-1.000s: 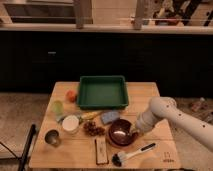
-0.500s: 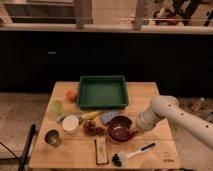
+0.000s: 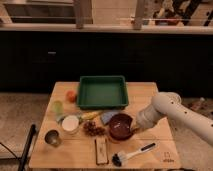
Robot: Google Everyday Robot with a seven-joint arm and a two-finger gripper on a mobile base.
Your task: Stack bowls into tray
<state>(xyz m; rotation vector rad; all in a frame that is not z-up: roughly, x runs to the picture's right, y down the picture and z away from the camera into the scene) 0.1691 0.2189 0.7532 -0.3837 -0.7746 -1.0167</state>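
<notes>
A dark red bowl (image 3: pixel 120 126) is held just above the wooden table (image 3: pixel 145 97), in front of the empty green tray (image 3: pixel 102 92). A small white bowl (image 3: pixel 70 123) stands at the left, near the front. My gripper (image 3: pixel 134 128) is at the right rim of the red bowl, at the end of my white arm (image 3: pixel 170 111) that comes in from the right. A blue item (image 3: pixel 107 116) lies between the tray and the red bowl.
An orange fruit (image 3: pixel 71 95) and a green cup (image 3: pixel 58 106) are at the left. A metal cup (image 3: pixel 52 137) is at the front left. A brown cluster (image 3: pixel 92 129), a dark bar (image 3: pixel 101 150) and a dish brush (image 3: pixel 131 153) lie near the front.
The arm has risen slightly, with the gripper now closed on the red bowl's right rim. The bowl has moved up; the other objects have not visibly moved.
</notes>
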